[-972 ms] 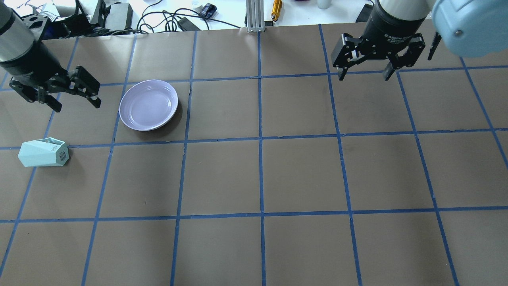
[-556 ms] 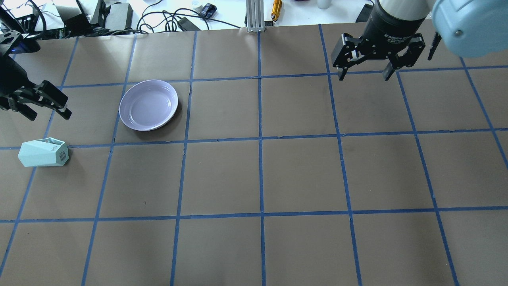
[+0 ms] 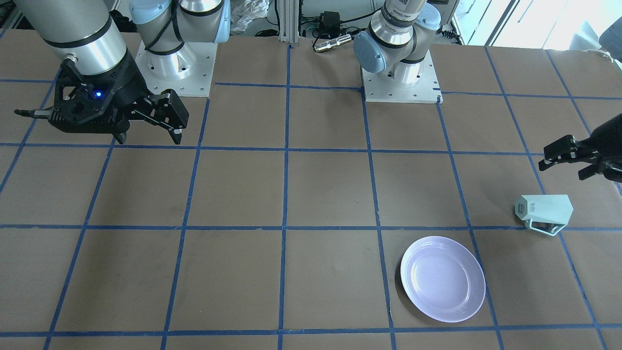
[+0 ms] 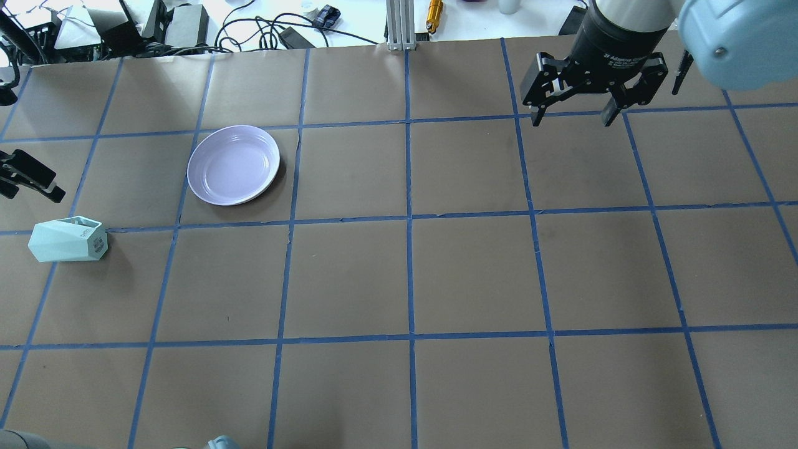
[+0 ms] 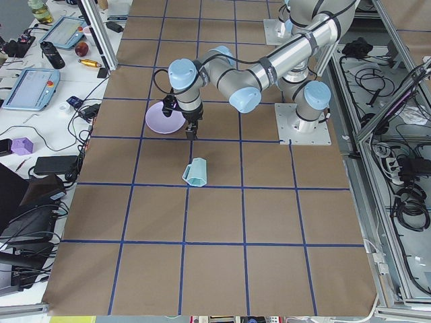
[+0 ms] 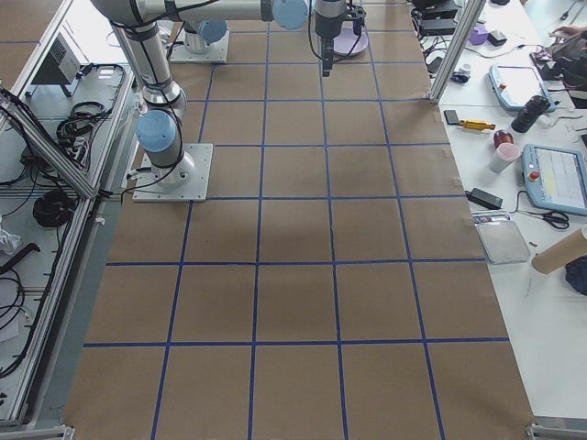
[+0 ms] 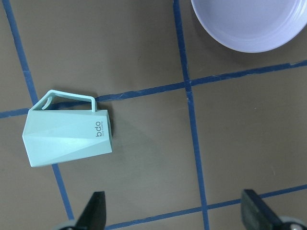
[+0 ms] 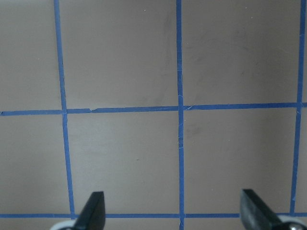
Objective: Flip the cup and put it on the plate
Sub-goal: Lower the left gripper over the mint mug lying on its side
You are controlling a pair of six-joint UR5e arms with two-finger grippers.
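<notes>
The mint-green cup (image 4: 67, 239) lies on its side near the table's left edge, handle sideways, with dark lettering near its base; it also shows in the front view (image 3: 546, 210) and the left wrist view (image 7: 67, 139). The lavender plate (image 4: 234, 165) sits apart from it, farther back and to the right, empty (image 3: 443, 279) (image 7: 249, 24). My left gripper (image 4: 30, 190) is open and empty, hovering just behind the cup (image 3: 563, 169) (image 7: 175, 211). My right gripper (image 4: 572, 118) is open and empty, far off at the back right (image 3: 148, 139) (image 8: 172, 211).
The brown table (image 4: 474, 268) bears a blue tape grid. Cables and black devices (image 4: 181, 25) and an aluminium post (image 4: 399, 25) stand along the far edge. The two arm bases (image 3: 401, 82) are bolted on the robot's side.
My left gripper has moved left and nearer, from beside the plate to the table's left edge just behind the cup. The right gripper, cup and plate have not moved.
</notes>
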